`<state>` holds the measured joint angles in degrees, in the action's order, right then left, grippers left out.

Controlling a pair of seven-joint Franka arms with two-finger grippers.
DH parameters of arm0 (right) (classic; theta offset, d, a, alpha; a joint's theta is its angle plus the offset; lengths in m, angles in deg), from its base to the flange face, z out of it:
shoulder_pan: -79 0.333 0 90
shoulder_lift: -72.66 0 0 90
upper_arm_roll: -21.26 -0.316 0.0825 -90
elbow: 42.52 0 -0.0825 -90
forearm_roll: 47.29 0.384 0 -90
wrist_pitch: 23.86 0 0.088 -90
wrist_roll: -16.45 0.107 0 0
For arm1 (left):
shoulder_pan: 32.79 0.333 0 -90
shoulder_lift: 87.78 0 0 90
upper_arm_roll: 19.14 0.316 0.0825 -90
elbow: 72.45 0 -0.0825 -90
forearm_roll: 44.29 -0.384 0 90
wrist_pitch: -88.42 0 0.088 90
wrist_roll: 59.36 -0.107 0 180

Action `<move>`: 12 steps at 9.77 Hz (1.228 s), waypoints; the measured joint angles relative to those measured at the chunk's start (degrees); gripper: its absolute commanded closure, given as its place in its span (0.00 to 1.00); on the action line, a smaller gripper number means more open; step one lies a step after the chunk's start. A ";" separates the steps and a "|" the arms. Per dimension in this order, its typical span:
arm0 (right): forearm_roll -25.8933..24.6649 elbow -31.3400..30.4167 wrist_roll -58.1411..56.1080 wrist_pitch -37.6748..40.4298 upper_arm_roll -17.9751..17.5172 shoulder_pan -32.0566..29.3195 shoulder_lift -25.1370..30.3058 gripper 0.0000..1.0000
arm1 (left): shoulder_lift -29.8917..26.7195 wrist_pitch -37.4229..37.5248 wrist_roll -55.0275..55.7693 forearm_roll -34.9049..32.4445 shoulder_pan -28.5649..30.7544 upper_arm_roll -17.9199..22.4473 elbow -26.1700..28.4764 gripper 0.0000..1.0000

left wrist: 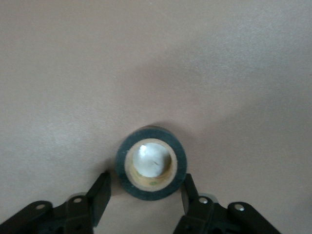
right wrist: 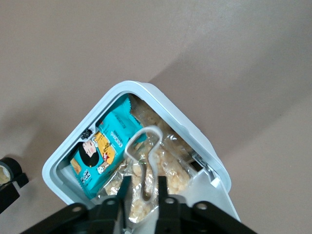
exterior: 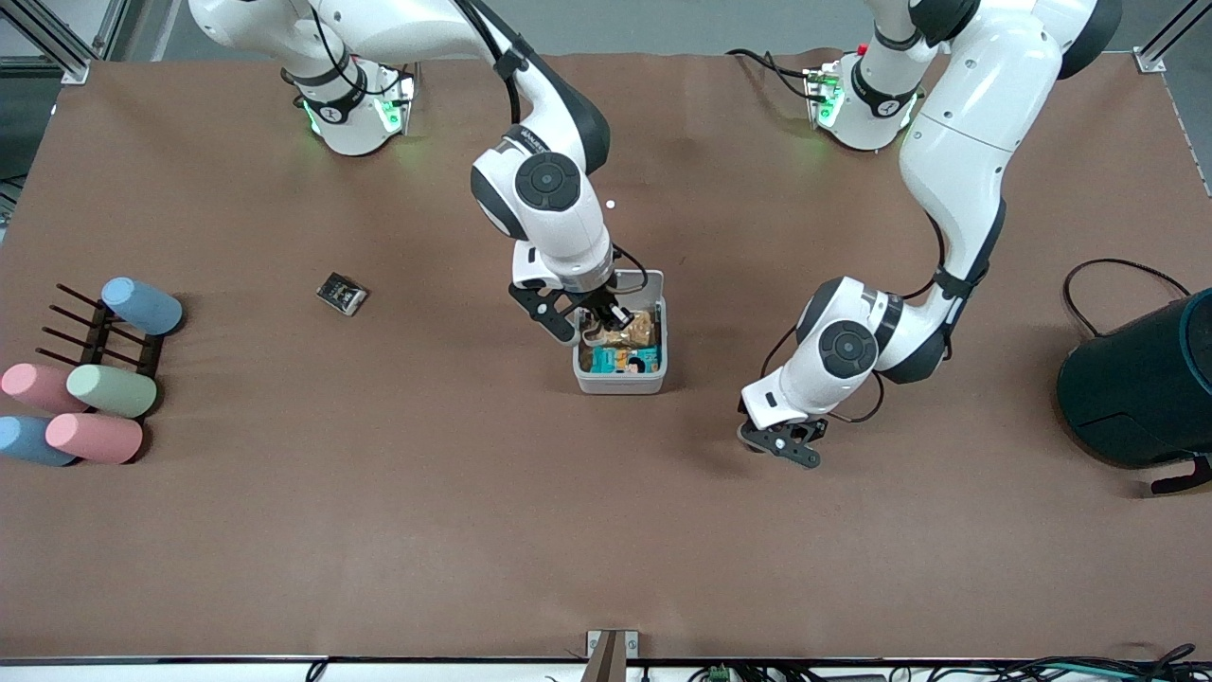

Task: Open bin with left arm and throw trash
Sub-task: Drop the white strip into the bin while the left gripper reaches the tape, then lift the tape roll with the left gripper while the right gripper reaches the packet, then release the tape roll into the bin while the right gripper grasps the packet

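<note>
The white-grey bin (exterior: pixel 620 383) stands open mid-table, with a teal snack packet and clear snack bags inside; it also shows in the right wrist view (right wrist: pixel 161 100). My right gripper (exterior: pixel 594 325) is over the open bin, its fingers a little apart. The beige rubber-band loop (right wrist: pixel 141 146) lies on the bags, one end between the fingers of that gripper (right wrist: pixel 143 184), touching neither. My left gripper (exterior: pixel 784 443) is low over the table beside the bin, open. The black tape roll (left wrist: pixel 151 163) lies flat just ahead of its gripper's (left wrist: pixel 145 187) fingers. The black packet (exterior: pixel 342 293) lies toward the right arm's end.
A large dark teal cylinder (exterior: pixel 1136 388) and a black cable (exterior: pixel 1117 270) sit at the left arm's end. A dark rack with pastel cylinders (exterior: pixel 90 384) sits at the right arm's end. A tiny white dot (exterior: pixel 611 204) lies farther from the camera than the bin.
</note>
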<state>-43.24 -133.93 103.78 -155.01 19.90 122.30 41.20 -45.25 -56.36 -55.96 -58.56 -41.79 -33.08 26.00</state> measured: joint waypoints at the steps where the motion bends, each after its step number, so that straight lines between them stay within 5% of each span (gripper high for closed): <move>1: 0.00 0.36 0.09 0.02 0.36 -0.17 -0.12 0.10 | -0.04 -0.13 0.02 -0.75 0.03 0.00 -0.13 0.77; 2: 0.00 1.24 0.12 0.44 0.70 -0.69 -0.13 0.10 | -0.11 -0.16 0.02 -1.07 0.02 -0.01 -0.24 0.91; 3: 0.00 2.50 0.12 2.86 0.85 -1.43 -0.09 0.10 | -0.17 -0.17 0.02 -1.13 0.02 -0.01 -0.28 0.95; 5: -0.06 4.19 0.08 13.68 1.18 -3.63 0.75 0.01 | -1.34 0.68 1.16 -1.13 -0.01 -0.33 -0.88 0.95; 7: -0.58 3.06 -6.10 23.21 1.46 -9.88 3.46 0.00 | -6.57 9.33 6.33 -1.06 0.00 -3.73 -2.57 0.96; 10: -0.65 -9.69 -32.22 22.71 1.68 -22.98 11.20 0.00 | -13.33 19.26 26.10 -1.05 -0.96 -14.18 -3.63 0.95; 12: -0.65 -22.66 -51.62 14.70 1.72 -30.79 16.37 0.00 | -12.81 19.62 32.99 -1.12 -3.57 -15.85 -3.52 0.95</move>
<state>-43.88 -156.60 52.16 -140.32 21.62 91.51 57.57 -58.06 -36.73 -22.97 -59.68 -45.36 -48.93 22.49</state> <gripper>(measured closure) 0.000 0.529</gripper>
